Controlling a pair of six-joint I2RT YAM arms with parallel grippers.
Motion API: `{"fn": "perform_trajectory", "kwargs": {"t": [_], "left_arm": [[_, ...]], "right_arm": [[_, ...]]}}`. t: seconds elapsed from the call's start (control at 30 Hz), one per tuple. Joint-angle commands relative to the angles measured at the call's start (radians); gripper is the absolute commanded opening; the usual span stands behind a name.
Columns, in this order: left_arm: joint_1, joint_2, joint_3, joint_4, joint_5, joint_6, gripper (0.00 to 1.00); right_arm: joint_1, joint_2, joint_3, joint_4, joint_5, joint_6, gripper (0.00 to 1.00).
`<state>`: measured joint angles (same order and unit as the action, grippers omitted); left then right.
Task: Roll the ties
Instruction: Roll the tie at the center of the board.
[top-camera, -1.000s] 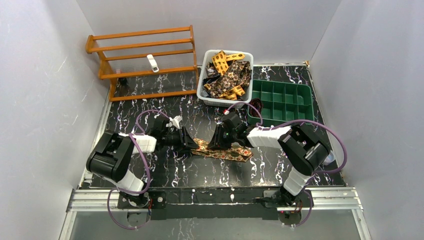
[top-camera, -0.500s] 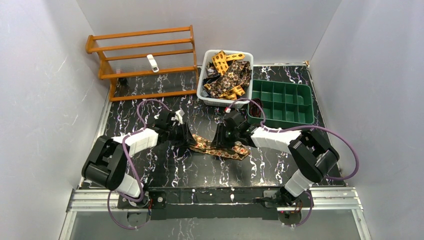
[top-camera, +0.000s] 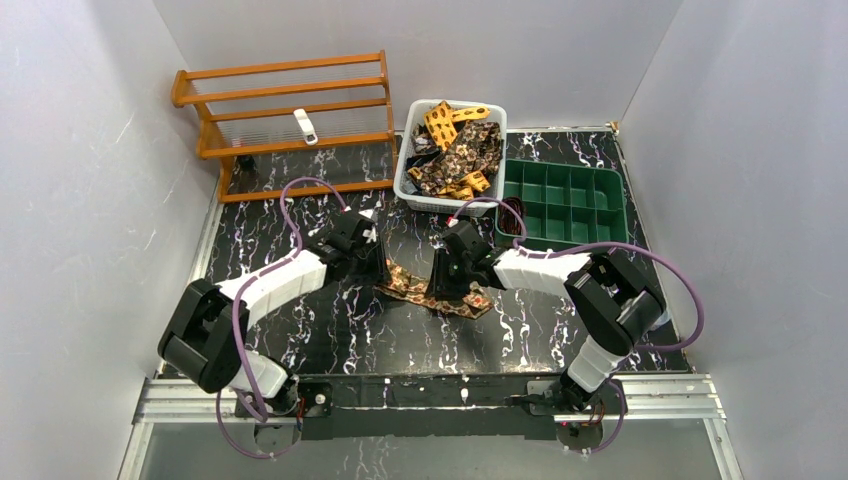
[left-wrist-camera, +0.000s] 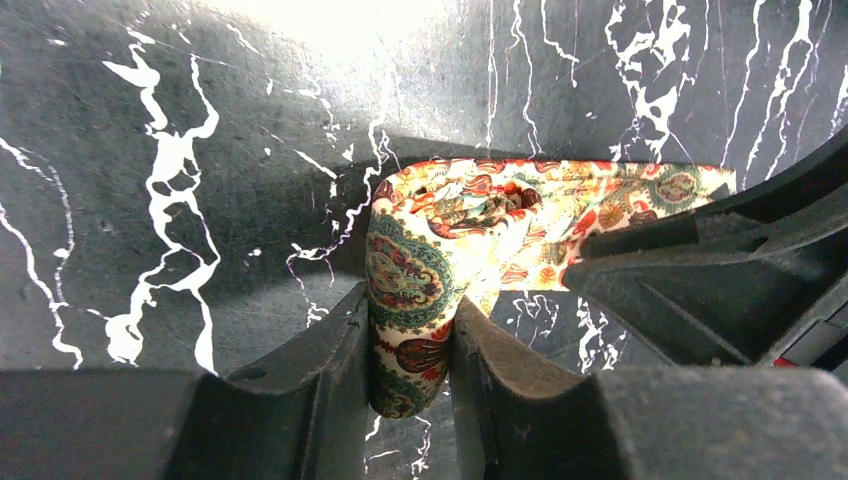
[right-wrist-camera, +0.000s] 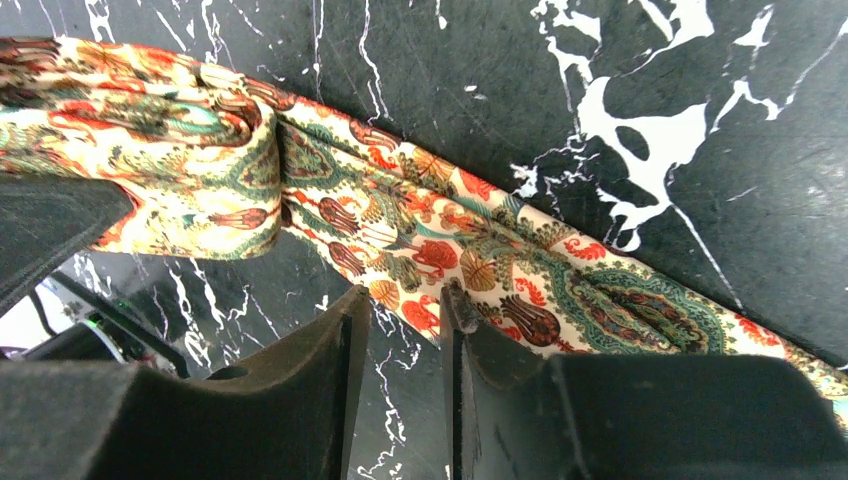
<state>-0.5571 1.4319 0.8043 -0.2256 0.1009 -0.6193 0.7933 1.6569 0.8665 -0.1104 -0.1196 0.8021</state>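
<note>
1. Over at the far-left corner of the black marbled table (top-camera: 330, 335) stands an orange wooden rack (top-camera: 285, 110), with a small white item on one of its shelves.
2. Toward the middle of the table, the left gripper (left-wrist-camera: 410, 330) is down at the surface, its two fingers pinching the folded-over left end of a paisley tie (left-wrist-camera: 480, 215). The fabric is squeezed between the pads.
3. That tie lies flat near the table's centre, running rightward from the left gripper to the right one. Its left end is doubled back into a loose fold.
4. Just right of that, the right gripper (right-wrist-camera: 400, 300) sits low on the same tie. Its fingers stand narrowly apart at the tie's edge, and I cannot tell whether they actually grip the cloth.
5. At the far edge, right of the rack, a white basket (top-camera: 403, 172) holds a heap of more ties (top-camera: 455, 150) in brown and yellow prints.
6. Beside it, toward the far-right corner, sits a green compartment tray (top-camera: 570, 200).
</note>
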Motion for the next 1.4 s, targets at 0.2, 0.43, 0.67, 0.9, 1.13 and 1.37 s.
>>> {"fn": "perform_trajectory", "kwargs": {"t": [0.2,0.43,0.67,0.9,1.13,1.37], "left_arm": [[-0.13,-0.011,0.127,-0.19,-0.313,0.12,0.26],[-0.197,0.031,0.216,-0.282,-0.48,0.159,0.25],[-0.28,0.122,0.246,-0.348,-0.718,0.127,0.23],[-0.343,0.191,0.318,-0.393,-0.844,0.077,0.22],[-0.4,0.213,0.358,-0.409,-0.869,0.029,0.22],[-0.448,0.286,0.402,-0.453,-0.935,-0.007,0.21]], "right_arm": [[-0.015,-0.084,0.034,-0.012,-0.08,-0.038,0.5],[-0.077,-0.195,0.005,-0.068,0.026,0.011,0.54],[-0.144,-0.279,-0.053,-0.081,0.063,0.067,0.56],[-0.163,-0.321,-0.072,-0.093,0.08,0.062,0.57],[-0.17,-0.317,-0.108,-0.067,0.067,0.087,0.59],[-0.172,-0.299,-0.119,-0.06,0.046,0.106,0.59]]}}
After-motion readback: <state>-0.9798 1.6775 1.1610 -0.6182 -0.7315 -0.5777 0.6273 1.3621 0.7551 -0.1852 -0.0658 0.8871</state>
